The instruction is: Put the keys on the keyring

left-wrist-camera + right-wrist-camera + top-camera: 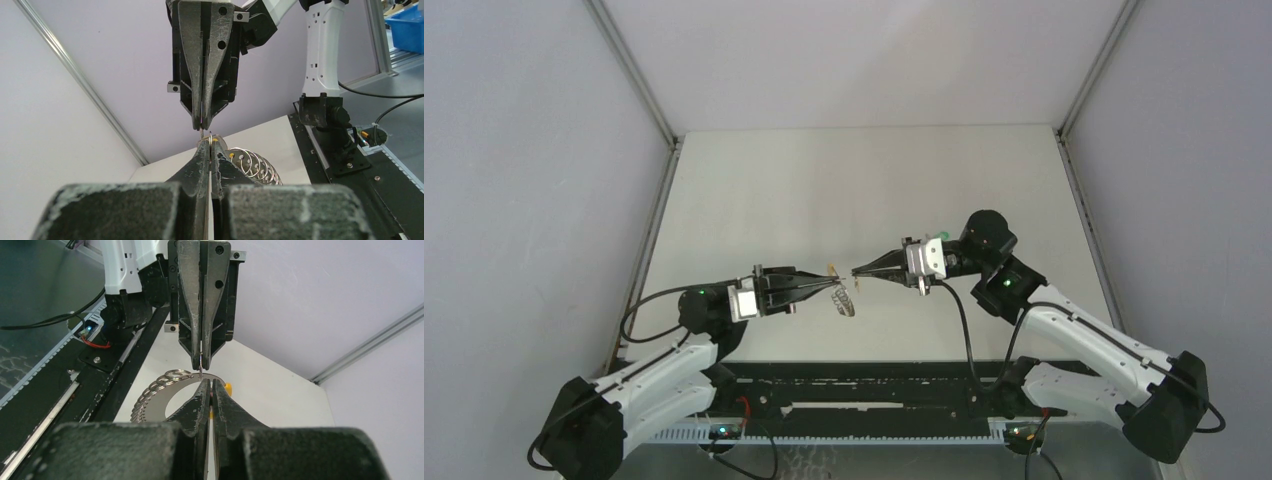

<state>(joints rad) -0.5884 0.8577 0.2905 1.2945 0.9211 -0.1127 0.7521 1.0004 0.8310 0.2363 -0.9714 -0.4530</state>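
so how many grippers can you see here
2. The left gripper is left of centre by the keyring; the right gripper faces it from the right, tips nearly touching. Both shut.

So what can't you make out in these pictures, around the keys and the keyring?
Keys: neither can be picked out in any view; the top view is too small where the gripper tips meet.
What each shut gripper pinches: the wrist views show only a metal sliver; the fingers of the left gripper and right gripper hide the rest.
Keyring: its near part is hidden by the left gripper in the left wrist view.
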